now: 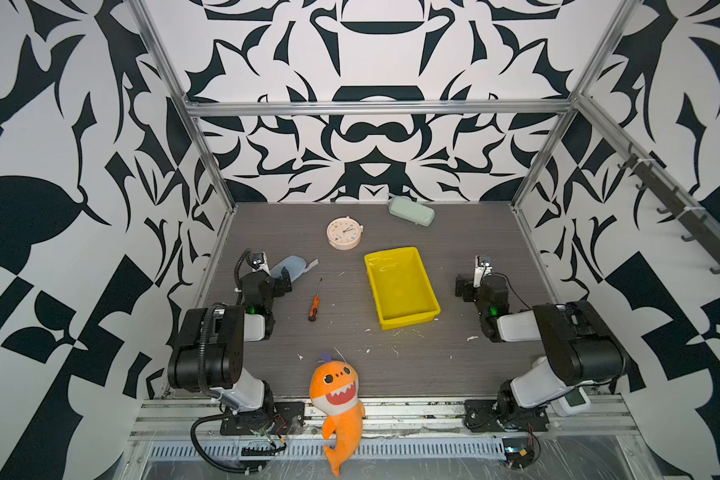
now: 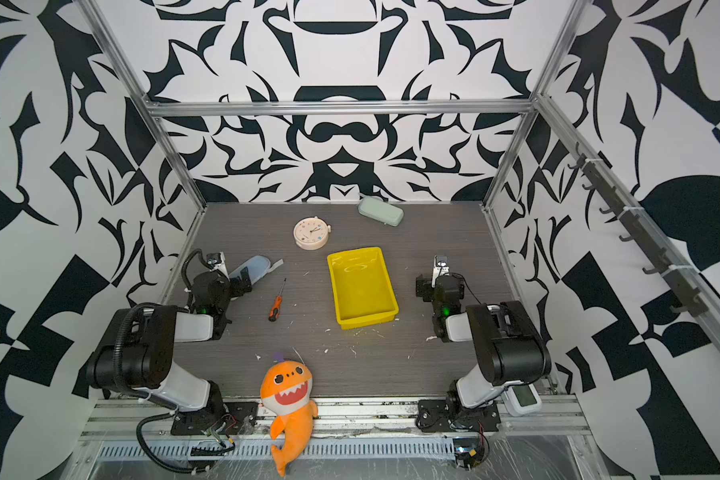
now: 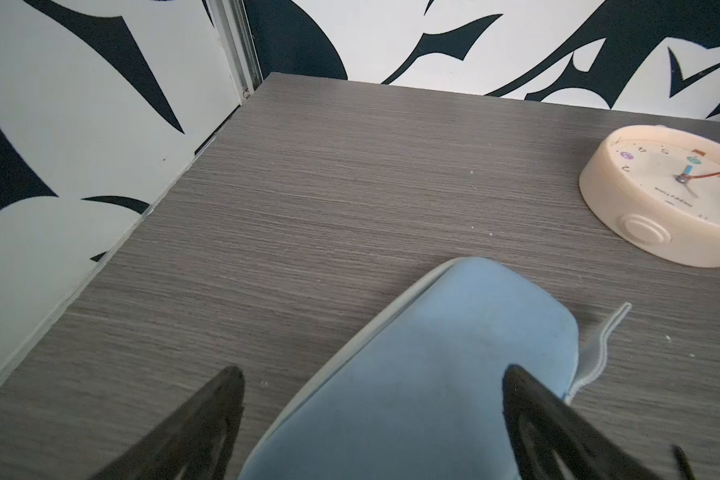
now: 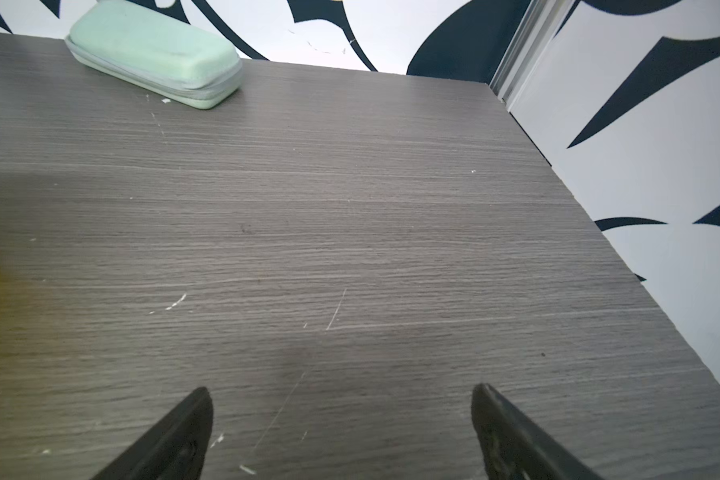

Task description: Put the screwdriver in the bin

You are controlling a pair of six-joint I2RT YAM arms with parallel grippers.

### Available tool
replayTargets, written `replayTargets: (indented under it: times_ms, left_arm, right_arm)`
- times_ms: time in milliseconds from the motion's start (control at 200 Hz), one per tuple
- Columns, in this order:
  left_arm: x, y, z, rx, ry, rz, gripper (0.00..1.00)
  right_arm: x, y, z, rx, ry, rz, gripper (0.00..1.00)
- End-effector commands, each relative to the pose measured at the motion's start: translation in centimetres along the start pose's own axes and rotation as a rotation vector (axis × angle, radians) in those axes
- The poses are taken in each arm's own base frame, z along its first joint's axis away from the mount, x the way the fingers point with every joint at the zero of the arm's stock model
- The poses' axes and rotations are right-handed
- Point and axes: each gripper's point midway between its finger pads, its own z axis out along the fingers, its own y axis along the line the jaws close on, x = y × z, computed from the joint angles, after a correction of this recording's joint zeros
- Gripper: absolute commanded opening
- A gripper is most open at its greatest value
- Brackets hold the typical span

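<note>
A: Where is the screwdriver (image 1: 314, 300)?

B: Flat on the worktop (image 1: 350, 345), left of centre, between the left gripper (image 3: 373, 372) and the bin (image 1: 393, 252), touching neither. Orange handle toward the front edge, shaft tip toward the back edge. Both top views show it; the left wrist view catches only the shaft tip.

A: Bin?

B: Right of centre, long sides running front to back, slightly skewed. The right wrist view catches only one yellow corner of it.

A: Left gripper state?

B: Jaws spread wide, closed on nothing. It sits near the left edge over a blue pouch (image 3: 433, 353). The left wrist view shows the pouch running between and beneath the fingers (image 3: 208, 415); whether they touch it, cannot tell. In both top views the gripper hides part of the pouch.

A: Right gripper (image 4: 341, 388)?

B: Also wide apart, over bare worktop near the right edge, well apart from the bin.

A: Other items?

B: Clock (image 1: 344, 233) lies face up toward the back edge, near the bin's far left corner; the left wrist view adds a round button on its side wall. Green case (image 4: 154, 54) lies near the back edge; its zip seam reads only in the right wrist view. Shark (image 1: 336, 395) straddles the front edge, seen in the top views only.
</note>
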Motion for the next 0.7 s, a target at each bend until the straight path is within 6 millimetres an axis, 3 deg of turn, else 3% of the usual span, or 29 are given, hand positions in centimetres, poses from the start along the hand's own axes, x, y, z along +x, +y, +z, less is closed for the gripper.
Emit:
replayTargets:
  times_ms: [0, 700]
  left_arm:
    - [-0.63, -0.16, -0.11, 0.011, -0.020, -0.010, 1.00]
    - [-0.67, -0.20, -0.13, 0.012, -0.022, -0.010, 0.99]
  right_arm:
    - [-1.90, 0.29, -0.08, -0.023, -0.055, 0.018, 1.00]
    - [-1.88, 0.78, -0.24, -0.051, -0.064, 0.013, 1.00]
